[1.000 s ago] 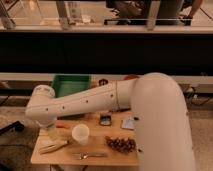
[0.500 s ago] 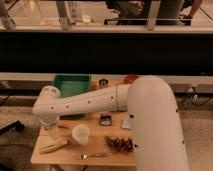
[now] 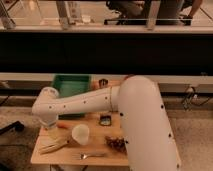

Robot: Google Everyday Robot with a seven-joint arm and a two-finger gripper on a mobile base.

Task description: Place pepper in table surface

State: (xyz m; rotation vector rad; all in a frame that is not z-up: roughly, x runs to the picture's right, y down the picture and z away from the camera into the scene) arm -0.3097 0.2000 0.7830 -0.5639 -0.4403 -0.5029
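Note:
The pepper [image 3: 62,125], slim and orange-red, lies low over the left part of the light-brown table surface [image 3: 100,161], just left of the white cup [image 3: 80,133]. My white arm reaches from the right across the table to its left end. The gripper [image 3: 50,132] hangs down from the wrist there, right beside the pepper's left end and above the pale yellow banana-like item [image 3: 53,146]. I cannot tell whether the pepper is held or rests on the wood.
A green tray [image 3: 72,83] stands at the back left. A fork [image 3: 90,155], a bunch of dark grapes [image 3: 116,143] and a small dark object [image 3: 105,120] lie near the cup. My arm's bulky upper part covers the table's right side.
The wrist has shifted a little to the right since one second ago and has hardly moved in the last half second. The items on the table have not moved.

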